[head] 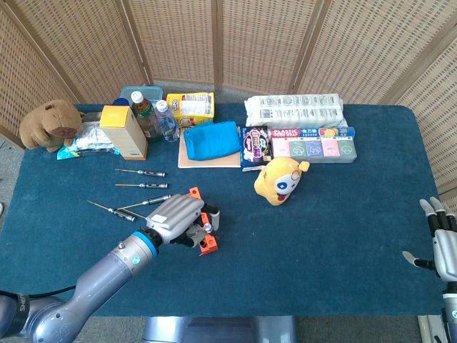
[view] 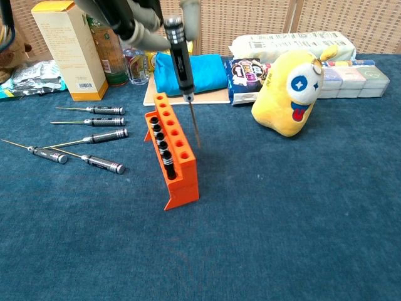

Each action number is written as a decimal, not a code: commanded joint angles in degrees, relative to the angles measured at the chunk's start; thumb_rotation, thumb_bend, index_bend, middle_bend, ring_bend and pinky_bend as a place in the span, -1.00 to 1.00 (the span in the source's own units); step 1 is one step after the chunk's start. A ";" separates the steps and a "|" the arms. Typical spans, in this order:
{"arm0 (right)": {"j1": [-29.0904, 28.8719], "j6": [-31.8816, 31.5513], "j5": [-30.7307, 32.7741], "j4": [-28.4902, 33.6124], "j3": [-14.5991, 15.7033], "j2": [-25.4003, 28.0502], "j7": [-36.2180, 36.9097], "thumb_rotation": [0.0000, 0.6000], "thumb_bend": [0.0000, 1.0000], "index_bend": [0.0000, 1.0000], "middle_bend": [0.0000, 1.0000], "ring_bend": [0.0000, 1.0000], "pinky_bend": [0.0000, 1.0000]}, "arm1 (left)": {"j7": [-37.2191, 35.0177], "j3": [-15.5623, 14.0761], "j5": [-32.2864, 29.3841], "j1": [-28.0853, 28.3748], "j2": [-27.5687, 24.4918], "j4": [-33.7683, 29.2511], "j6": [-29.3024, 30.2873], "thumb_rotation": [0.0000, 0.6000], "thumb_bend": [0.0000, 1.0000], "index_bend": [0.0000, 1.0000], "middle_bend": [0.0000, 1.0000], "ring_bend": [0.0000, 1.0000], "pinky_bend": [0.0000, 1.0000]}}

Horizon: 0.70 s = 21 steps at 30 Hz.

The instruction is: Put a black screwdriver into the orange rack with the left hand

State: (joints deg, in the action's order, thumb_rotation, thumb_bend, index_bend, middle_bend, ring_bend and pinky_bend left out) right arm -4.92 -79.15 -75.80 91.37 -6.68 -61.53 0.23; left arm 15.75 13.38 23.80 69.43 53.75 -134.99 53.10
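Note:
My left hand (head: 178,216) (view: 135,17) grips a black screwdriver (view: 179,59) by its handle, nearly upright with the tip down. The thin shaft hangs just right of the orange rack (view: 177,164) (head: 208,246), its tip level with the rack's top and outside the holes. In the head view the hand covers most of the rack. Black handles fill several holes in the rack's left row; the right row looks empty. My right hand (head: 443,246) hovers above the table's far right edge, fingers apart and holding nothing.
Several loose black screwdrivers (view: 94,137) (head: 143,186) lie left of the rack. A yellow plush (view: 289,94) stands to the right. A yellow carton (view: 62,50), bottles, a blue pouch (view: 191,72) and snack packs line the back.

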 commanded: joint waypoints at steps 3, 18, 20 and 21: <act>-0.05 0.16 0.02 -0.05 0.02 -0.01 0.07 1.00 -1.00 -1.00 -0.94 -0.89 -0.84 | -0.36 0.10 0.67 -0.31 -1.13 0.00 -0.83 1.00 -0.11 0.03 1.00 1.00 1.00; -0.10 0.43 0.10 -0.11 0.09 -0.01 0.10 1.00 -1.00 -1.00 -0.94 -0.89 -0.84 | -1.85 -0.72 1.31 -0.52 -4.09 0.00 -5.16 1.00 -0.11 0.03 1.00 1.00 1.00; -0.12 0.42 -0.04 -0.04 0.16 -0.04 0.00 1.00 -1.00 -1.00 -0.94 -0.89 -0.84 | -2.01 -1.03 1.85 -0.76 -4.80 0.00 -5.81 1.00 -0.11 0.03 1.00 1.00 1.00; -0.13 0.42 -0.07 -0.03 0.18 -0.05 -0.03 1.00 -1.00 -1.00 -0.94 -0.89 -0.84 | -2.10 -1.14 1.98 -0.85 -4.97 0.00 -5.94 1.00 -0.11 0.03 1.00 1.00 1.00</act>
State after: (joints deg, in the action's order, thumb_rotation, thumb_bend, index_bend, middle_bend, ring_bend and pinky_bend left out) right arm -5.04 -78.73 -75.87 91.34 -6.49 -61.58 0.19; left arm 13.73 12.33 25.68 68.67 48.88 -134.99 47.28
